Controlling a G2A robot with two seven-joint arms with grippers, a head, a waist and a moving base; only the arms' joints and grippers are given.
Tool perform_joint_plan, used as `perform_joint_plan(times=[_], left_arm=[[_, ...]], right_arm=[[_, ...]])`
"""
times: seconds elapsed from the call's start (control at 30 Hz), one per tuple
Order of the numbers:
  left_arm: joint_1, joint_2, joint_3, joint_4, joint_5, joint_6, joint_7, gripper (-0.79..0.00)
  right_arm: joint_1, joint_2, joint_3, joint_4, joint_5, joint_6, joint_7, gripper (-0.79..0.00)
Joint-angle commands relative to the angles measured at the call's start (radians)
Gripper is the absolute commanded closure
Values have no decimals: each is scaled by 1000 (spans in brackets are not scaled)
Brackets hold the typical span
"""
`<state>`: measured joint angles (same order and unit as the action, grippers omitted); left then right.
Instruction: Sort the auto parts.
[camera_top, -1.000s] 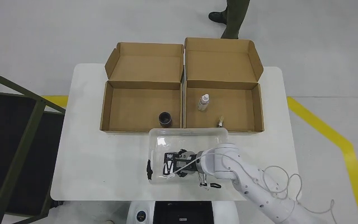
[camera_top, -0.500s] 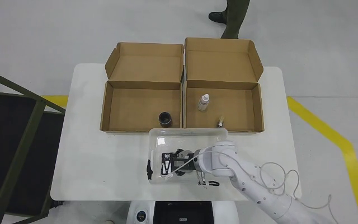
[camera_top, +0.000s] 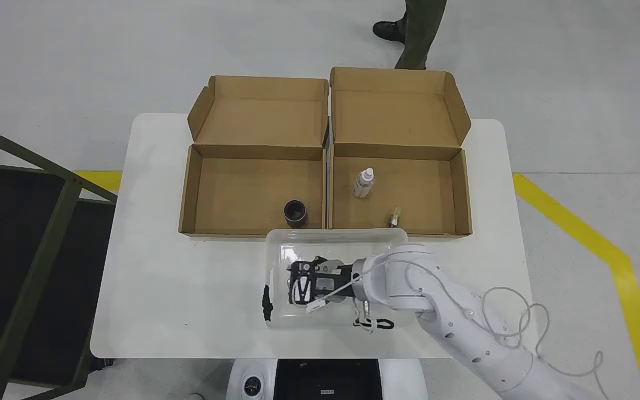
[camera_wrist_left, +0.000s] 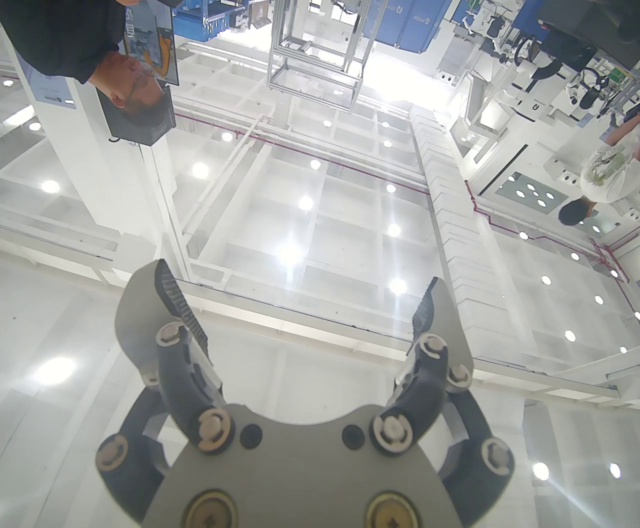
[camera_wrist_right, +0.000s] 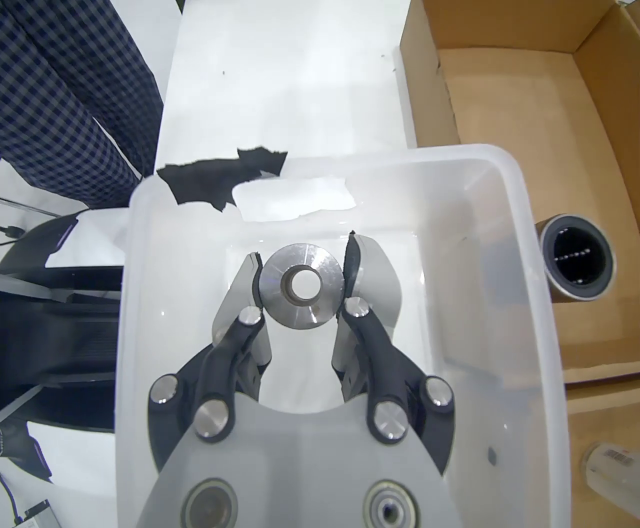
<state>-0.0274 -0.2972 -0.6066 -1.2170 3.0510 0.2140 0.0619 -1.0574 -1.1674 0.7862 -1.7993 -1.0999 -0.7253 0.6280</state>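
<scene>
Top view: white table (camera_top: 165, 280) on a grey floor (camera_top: 90, 70). A yellow floor stripe (camera_top: 575, 225) runs off at 3 o'clock, and a dark frame (camera_top: 40, 260) stands at 9 o'clock.

Right arm enters from 5 o'clock and bends across the table's 6 o'clock edge, with its wrist turned toward 9 o'clock. Right gripper (camera_top: 300, 283) sits inside the clear plastic bin (camera_top: 335, 234).

Right wrist view: right gripper (camera_wrist_right: 302, 260) has both jaws pressed against opposite edges of a metal disc (camera_wrist_right: 320, 305) with a centre hole, so it is gripping the disc. The disc is within the bin walls (camera_wrist_right: 530, 240), in the bin's 9 o'clock half as the top view shows it. Cannot tell whether it touches the bin floor.

Left wrist view: left gripper (camera_wrist_left: 297, 295) points up at a white ceiling with round lights. Its jaws are spread wide with nothing between them.

Containers:
- Two open cardboard boxes stand side by side at the table's 12 o'clock side, flaps back, touching the bin's far rim.
- Left box (camera_top: 235, 190) holds one black cylinder (camera_top: 295, 211) near its 5 o'clock corner.
- Right box (camera_top: 425, 185) holds a small bottle (camera_top: 364, 182) toward 9 o'clock and a small pale part (camera_top: 395, 215) near the 6 o'clock wall.
</scene>
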Motion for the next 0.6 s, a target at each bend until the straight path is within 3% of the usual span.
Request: perform_joint_plan(times=[0.0,0.57], left_arm=[[0,0,0,0,0,0,0,-785],[0,0,0,0,0,0,0,-785]], right_arm=[[-5,3,16,-7,25,6,-9,0],[-95,16,182,-25,483,197,-86,0]])
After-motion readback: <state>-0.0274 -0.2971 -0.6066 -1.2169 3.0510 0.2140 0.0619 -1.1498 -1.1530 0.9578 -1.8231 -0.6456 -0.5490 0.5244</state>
